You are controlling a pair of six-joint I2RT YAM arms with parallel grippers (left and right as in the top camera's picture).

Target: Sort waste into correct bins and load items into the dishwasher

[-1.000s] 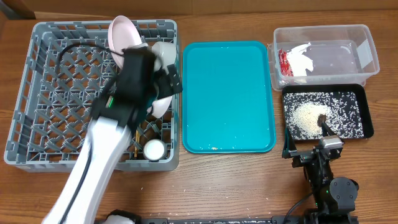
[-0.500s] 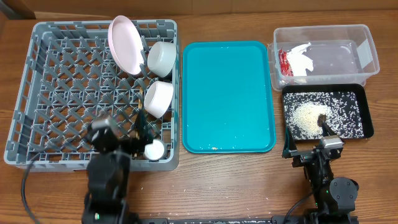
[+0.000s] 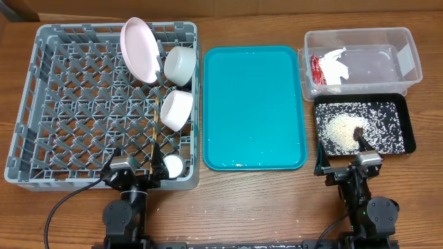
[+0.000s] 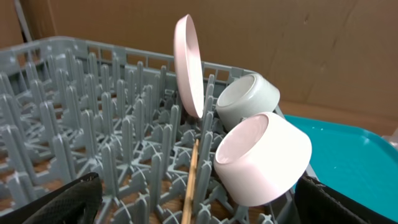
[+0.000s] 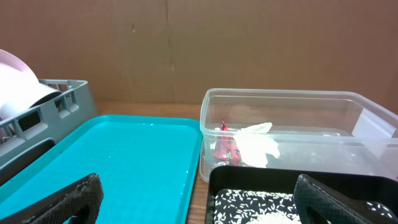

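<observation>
The grey dish rack (image 3: pixel 26 104) holds an upright pale plate (image 3: pixel 140 48), two white bowls (image 3: pixel 181 63) (image 3: pixel 175 109), a small cup (image 3: pixel 172 164) and wooden chopsticks (image 3: pixel 153 142). The left wrist view shows the plate (image 4: pixel 188 65), both bowls (image 4: pixel 245 99) (image 4: pixel 261 158) and a chopstick (image 4: pixel 189 180). The clear tub (image 3: pixel 408 52) holds the red-and-silver wrapper (image 3: pixel 316 69) and white paper (image 3: pixel 334 68). The black tray (image 3: pixel 410 135) holds rice (image 3: pixel 339 128) and the brown lump (image 3: pixel 358 131). My left gripper (image 3: pixel 131 174) (image 4: pixel 199 211) is open and empty at the rack's front wall. My right gripper (image 3: pixel 349 171) (image 5: pixel 199 211) is open and empty in front of the black tray.
A large teal tray (image 3: pixel 252 107) lies between the rack and the bins, with a few specks near its front edge. It also shows in the right wrist view (image 5: pixel 118 162), beside the clear tub (image 5: pixel 298 134) and black tray (image 5: pixel 249 177). Brown cardboard stands behind the table.
My left arm has drawn back from over the rack's plate and bowls to the rack's front wall. The dishes stay in the rack. The right arm has not moved.
</observation>
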